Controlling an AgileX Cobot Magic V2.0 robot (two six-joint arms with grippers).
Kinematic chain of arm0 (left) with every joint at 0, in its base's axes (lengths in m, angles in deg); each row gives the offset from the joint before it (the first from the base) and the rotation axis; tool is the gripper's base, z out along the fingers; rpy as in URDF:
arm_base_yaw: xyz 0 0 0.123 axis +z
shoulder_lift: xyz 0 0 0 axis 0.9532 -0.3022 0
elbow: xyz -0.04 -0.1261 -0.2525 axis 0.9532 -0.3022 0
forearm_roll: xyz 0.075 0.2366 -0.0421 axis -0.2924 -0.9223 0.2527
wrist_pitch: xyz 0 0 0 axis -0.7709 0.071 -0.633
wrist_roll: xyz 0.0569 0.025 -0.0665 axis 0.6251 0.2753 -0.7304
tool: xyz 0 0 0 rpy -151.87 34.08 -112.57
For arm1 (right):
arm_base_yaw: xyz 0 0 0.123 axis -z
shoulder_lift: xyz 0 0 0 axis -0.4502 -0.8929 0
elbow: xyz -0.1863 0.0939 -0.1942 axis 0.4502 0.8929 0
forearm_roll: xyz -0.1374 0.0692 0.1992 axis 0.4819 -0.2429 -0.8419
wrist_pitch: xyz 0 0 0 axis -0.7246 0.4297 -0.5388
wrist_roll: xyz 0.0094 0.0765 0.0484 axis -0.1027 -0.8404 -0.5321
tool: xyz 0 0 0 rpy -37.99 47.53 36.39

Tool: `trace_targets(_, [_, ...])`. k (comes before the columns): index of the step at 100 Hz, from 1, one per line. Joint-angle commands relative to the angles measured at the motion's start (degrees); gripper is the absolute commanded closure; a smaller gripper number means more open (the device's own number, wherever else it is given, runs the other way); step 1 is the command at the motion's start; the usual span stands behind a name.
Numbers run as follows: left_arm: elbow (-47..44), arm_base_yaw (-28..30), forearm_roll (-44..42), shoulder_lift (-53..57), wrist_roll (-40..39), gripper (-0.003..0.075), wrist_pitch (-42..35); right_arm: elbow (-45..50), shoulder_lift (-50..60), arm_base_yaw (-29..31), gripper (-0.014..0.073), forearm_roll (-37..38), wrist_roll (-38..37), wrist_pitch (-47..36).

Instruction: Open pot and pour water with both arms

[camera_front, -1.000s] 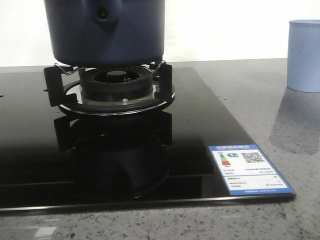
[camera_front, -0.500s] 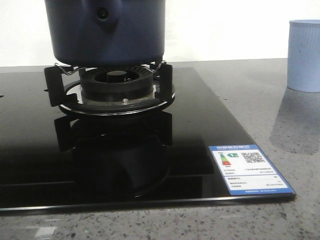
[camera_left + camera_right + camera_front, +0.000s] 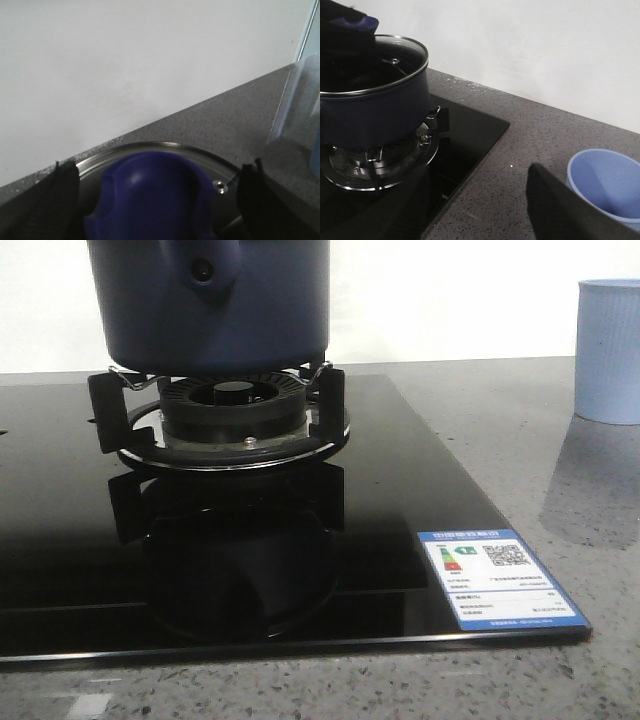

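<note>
Pot (image 3: 215, 315), navy, matte (glass lid (image 3: 395, 62) on)

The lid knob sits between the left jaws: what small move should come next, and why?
Probably close the left gripper on the blue lid knob, then lift. Its fingers stand on either side of the knob, apparently not yet pressing it, and the glass lid is still on the pot.

**One label, nothing we can read**

We find a single printed sticker (image 3: 502, 580) on the black glass cooktop (image 3: 400, 490), at about four o'clock from the burner (image 3: 233, 410). It has a blue border and header, a coloured energy-rating arrow chart at its left and a QR code at its right. Its lines of small print are too fine for us to read. We see no other text, brand or number.
</note>
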Motion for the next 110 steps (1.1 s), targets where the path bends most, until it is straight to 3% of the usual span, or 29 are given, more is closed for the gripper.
trace_targets(1, [2.0, -0.1, -0.2, 5.7, -0.4, 0.0113, -3.1, -1.5, 0.6, 0.2, 0.0204, -3.3, 0.1, 1.5])
trace_targets(16, [2.0, -0.1, -4.1, 12.8, -0.4, 0.0118, -2.5, -1.5, 0.6, 0.2, 0.0214, -4.2, 0.1, 3.6])
trace_targets(25, [2.0, 0.9, -4.2, 16.6, -0.4, 0.0184, -2.6, -1.5, 0.6, 0.2, 0.031, -8.3, 0.1, 5.4])
trace_targets(32, [2.0, 2.7, -4.3, 19.1, -0.4, 0.0305, -2.6, -1.5, 0.6, 0.2, 0.0433, -12.9, 0.1, 7.8])
trace_targets(44, [2.0, 7.7, -4.7, 22.6, -0.4, 0.0595, -1.2, -1.6, 0.6, 0.2, 0.067, -22.5, 0.1, 11.8])
trace_targets(51, [2.0, 11.4, -5.8, 24.6, -0.4, 0.0744, 1.0, -1.6, 0.6, 0.2, 0.0662, -26.3, 0.1, 13.7])
trace_targets(65, [1.7, 19.0, -6.7, 28.4, -0.4, 0.074, 7.8, -1.6, 1.4, 0.2, 0.0662, -26.2, 0.2, 12.3])
trace_targets(73, [-0.8, 22.7, -6.6, 31.6, -0.4, 0.074, 8.0, -1.6, 3.5, 0.2, 0.0662, -25.5, 1.6, 10.5])
trace_targets(90, [-12.9, 26.3, -6.6, 42.5, -0.4, 0.074, 1.0, -1.0, 12.5, 0.2, 0.0662, -19.6, 2.9, 12.4])
trace_targets(101, [-23.8, 26.0, -6.0, 51.6, -0.4, 0.074, -5.8, 2.1, 19.2, 0.2, 0.0662, -19.6, 2.2, 16.9])
trace_targets(110, [-30.9, 26.0, -5.0, 58.5, -0.4, 0.074, -6.6, 6.7, 25.2, 0.2, 0.0662, -19.6, 1.9, 20.4])
